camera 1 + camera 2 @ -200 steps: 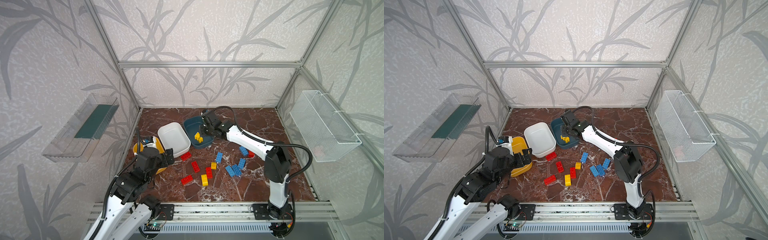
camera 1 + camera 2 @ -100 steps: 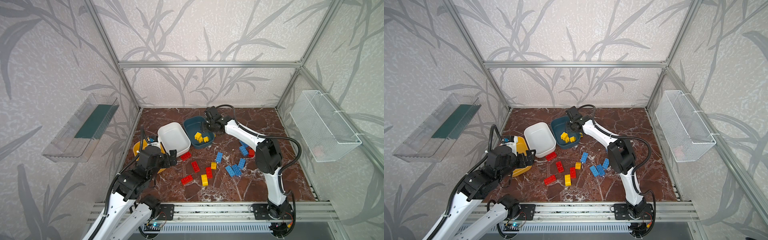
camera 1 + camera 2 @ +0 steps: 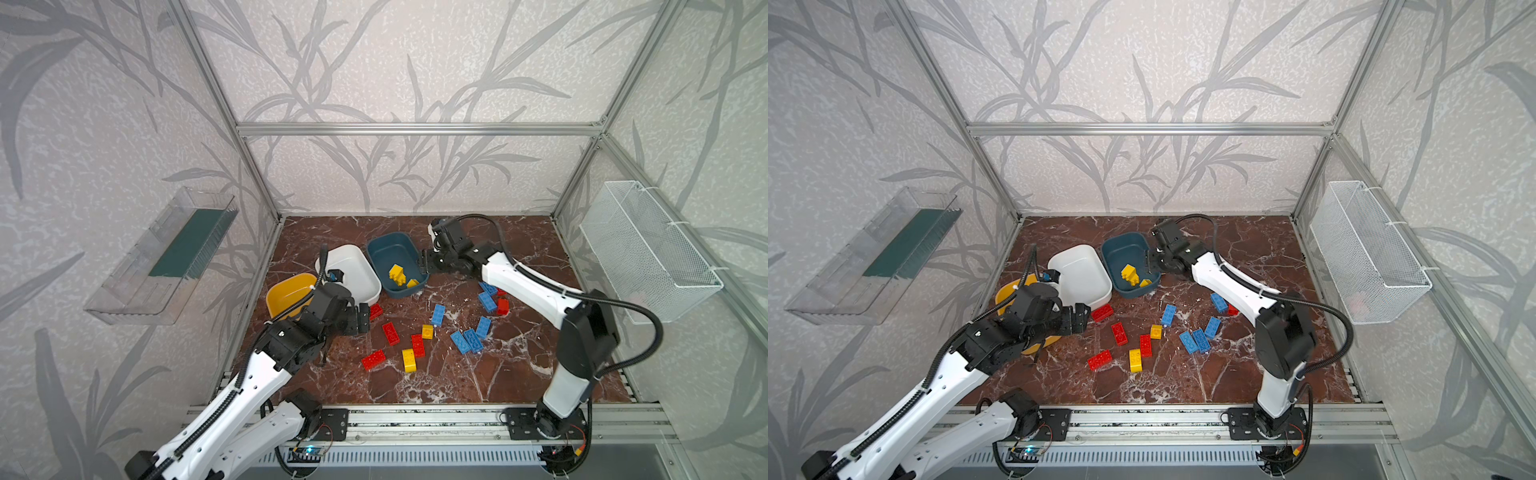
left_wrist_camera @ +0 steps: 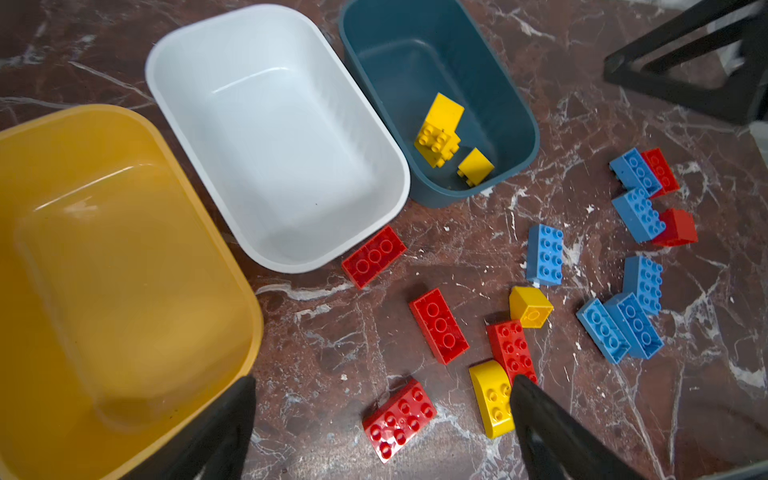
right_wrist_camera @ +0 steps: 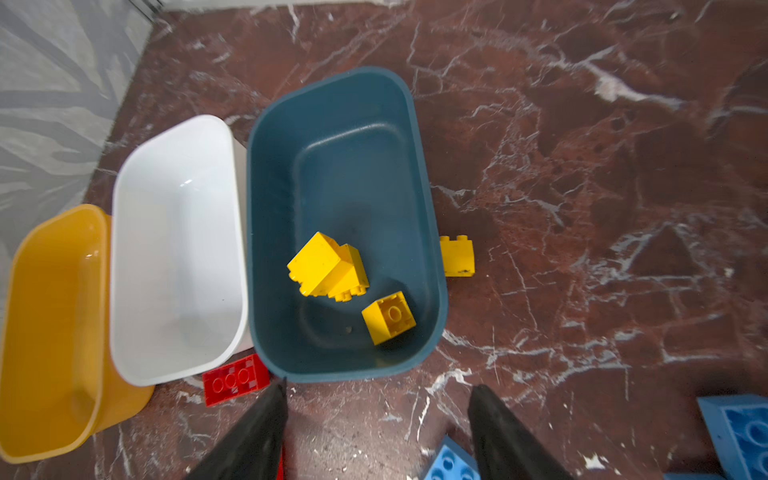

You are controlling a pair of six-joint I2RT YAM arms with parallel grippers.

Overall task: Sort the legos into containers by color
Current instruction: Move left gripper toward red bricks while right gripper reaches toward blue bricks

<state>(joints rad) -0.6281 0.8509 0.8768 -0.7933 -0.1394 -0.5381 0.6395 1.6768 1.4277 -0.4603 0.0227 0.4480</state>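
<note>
**Bimanual sorting cell with a red-brown marble desk [image 3: 519,365].** Three tubs stand close side by side at the rear left of the desk: a mustard tub [image 4: 104,249], a white tub [image 4: 270,124] and a teal tub [image 4: 415,70].

**Teal tub.** It holds a pair of yellow bricks [image 5: 326,266] leaning together and a single yellow brick [image 5: 388,318] near them. An outer yellow brick [image 5: 457,255] rests on the desk against the tub's outside wall.

**Loose bricks.** These are scattered on the desk in front of the tubs.
- The red bricks [image 4: 438,326] lie nearest the white tub.
- The blue bricks [image 4: 545,254] lie further toward the right arm.
- A square yellow brick [image 4: 531,307] and a long yellow brick [image 4: 492,399] lie among the red ones.

**Left claw [image 4: 381,382].** The jaws are spread wide and grip nothing. It is poised by the near corner of the mustard tub. In the left wrist view a red brick [image 4: 399,419] shows between its fingers, and one finger [image 4: 540,415] overlaps the long yellow brick. It does not touch that brick.

**Right claw [image 5: 379,386].** The jaws are partly apart and empty. It sits just outside the teal tub's rim, with bare desk between the fingers.
</note>
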